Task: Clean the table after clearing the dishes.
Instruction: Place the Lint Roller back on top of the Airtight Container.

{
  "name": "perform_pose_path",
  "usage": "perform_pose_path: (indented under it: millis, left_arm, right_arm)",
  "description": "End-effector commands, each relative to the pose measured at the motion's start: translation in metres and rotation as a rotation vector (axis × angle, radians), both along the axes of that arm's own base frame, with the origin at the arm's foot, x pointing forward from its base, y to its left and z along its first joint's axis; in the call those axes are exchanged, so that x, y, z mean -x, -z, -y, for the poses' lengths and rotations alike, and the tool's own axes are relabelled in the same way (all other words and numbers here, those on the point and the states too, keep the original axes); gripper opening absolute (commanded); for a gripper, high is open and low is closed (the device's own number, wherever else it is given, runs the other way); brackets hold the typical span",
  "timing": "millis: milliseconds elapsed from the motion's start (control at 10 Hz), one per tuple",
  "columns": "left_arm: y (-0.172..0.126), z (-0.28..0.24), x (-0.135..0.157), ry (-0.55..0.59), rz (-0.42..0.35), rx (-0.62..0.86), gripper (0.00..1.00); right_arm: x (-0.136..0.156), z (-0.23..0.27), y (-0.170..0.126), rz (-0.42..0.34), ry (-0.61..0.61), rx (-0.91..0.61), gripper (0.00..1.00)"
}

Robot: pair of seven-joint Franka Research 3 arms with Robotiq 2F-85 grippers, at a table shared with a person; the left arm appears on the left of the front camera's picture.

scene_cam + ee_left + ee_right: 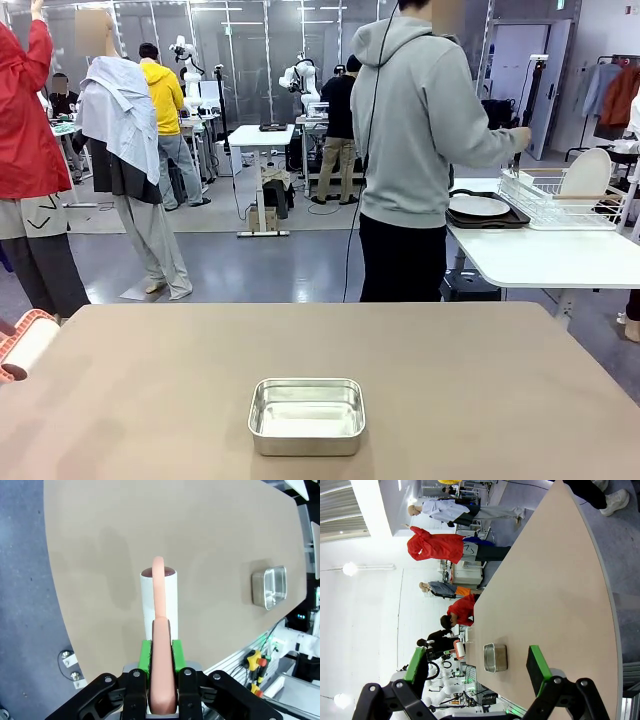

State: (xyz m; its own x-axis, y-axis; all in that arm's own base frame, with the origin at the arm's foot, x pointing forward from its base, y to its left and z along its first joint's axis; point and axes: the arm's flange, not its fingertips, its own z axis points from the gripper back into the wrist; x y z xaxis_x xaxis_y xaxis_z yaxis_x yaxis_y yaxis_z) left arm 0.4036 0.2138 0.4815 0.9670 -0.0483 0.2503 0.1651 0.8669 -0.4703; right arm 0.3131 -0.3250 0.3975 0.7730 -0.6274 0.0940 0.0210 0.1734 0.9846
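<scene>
Worktop (450, 380), brown-taupe: bare but for a steel pan (306, 415) near its robot-side edge. Dishes (478, 206): a white plate on a dark tray, on the white table (545, 262) beyond the worktop's far right corner, beside a wire rack (560, 200); a person (415, 150) stands there. Left gripper (162, 680): jaws pinching a lint roller (159, 597) by its pink handle, left of the pan. Right gripper (477, 665): jaws spread, empty.
</scene>
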Motion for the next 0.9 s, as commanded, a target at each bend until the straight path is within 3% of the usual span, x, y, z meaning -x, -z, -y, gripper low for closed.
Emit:
perform_pose_path:
  millis: [0, 500, 600, 800]
  left_arm:
    - [-0.009, -0.004, 0.003, -0.001, 0.021, -0.014, 0.2]
    - [-0.005, -0.002, 0.0, -0.004, 0.01, -0.004, 0.2]
    - [-0.044, 0.038, -0.01, 0.197, 0.127, -0.095, 0.2]
    - [-0.096, 0.154, -0.021, 0.602, 0.209, -0.21, 0.2]
  right_arm:
    - [0.004, -0.002, -0.002, -0.002, -0.011, 0.012, 1.0]
    - [0.004, -0.002, -0.002, -0.002, -0.011, 0.012, 1.0]
    - [0.004, -0.002, -0.002, -0.002, -0.011, 0.012, 1.0]
    - [0.004, -0.002, -0.002, -0.002, -0.011, 0.012, 1.0]
